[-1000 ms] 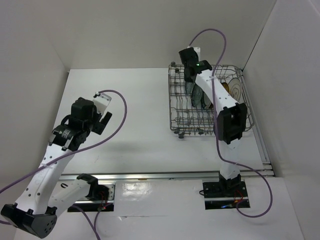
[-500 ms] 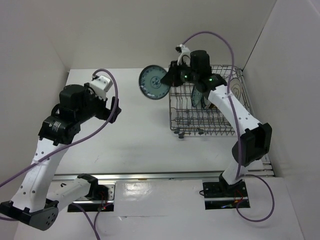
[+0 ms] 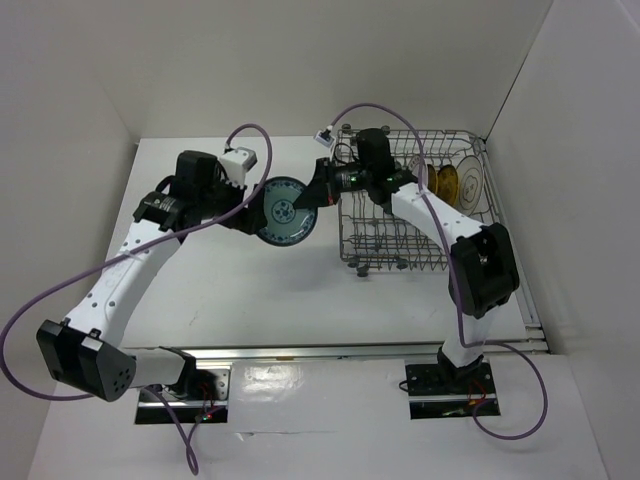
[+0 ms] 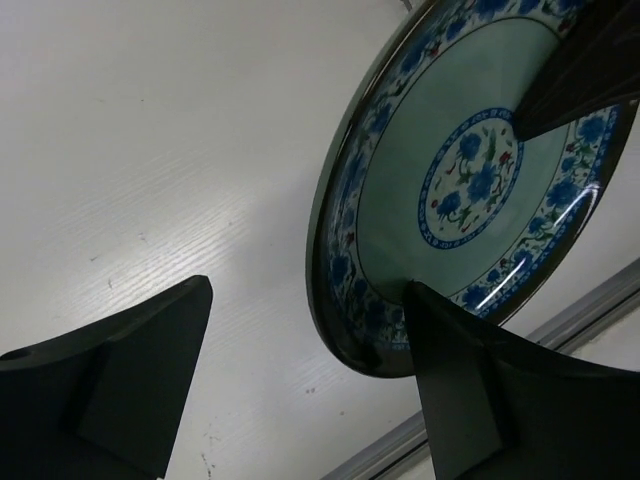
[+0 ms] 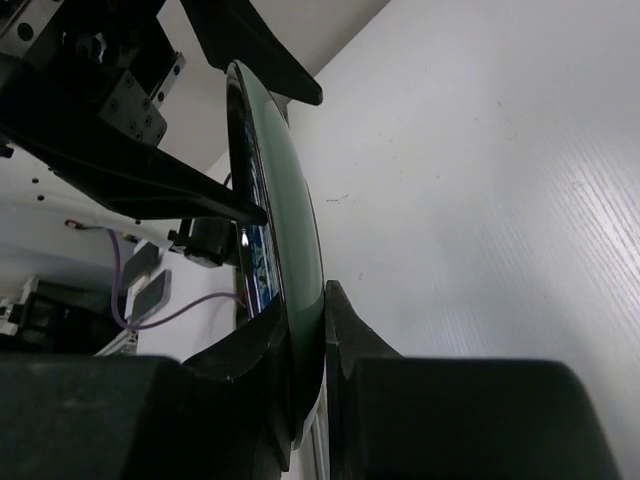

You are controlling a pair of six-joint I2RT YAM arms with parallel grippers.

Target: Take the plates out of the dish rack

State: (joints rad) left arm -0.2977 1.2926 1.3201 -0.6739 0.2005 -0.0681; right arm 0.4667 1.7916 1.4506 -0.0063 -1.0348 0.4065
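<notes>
**Mid-air transfer of a plate.** A teal patterned plate (image 3: 282, 210) is held face up above the surface (image 3: 250, 290), at 9 o'clock from the dish rack (image 3: 415, 215) and clear of its wires. The right end effector (image 5: 308, 310) is clamped on the rim, one finger on each face, at about the plate's 2 o'clock in the overhead view. The left end effector (image 4: 308, 300) is spread wide at the opposite side. The rim lies between its fingers, close to one finger; contact cannot be confirmed. An amber plate (image 3: 447, 183) stands in the rack at its 2 o'clock corner.

Judged by its look, the plate is glazed ceramic: rigid, brittle, slick and moderately heavy. A firm bite across the rim, well onto both faces and opposite the existing grip, would suit it best. A shallow pinch risks slipping.
</notes>
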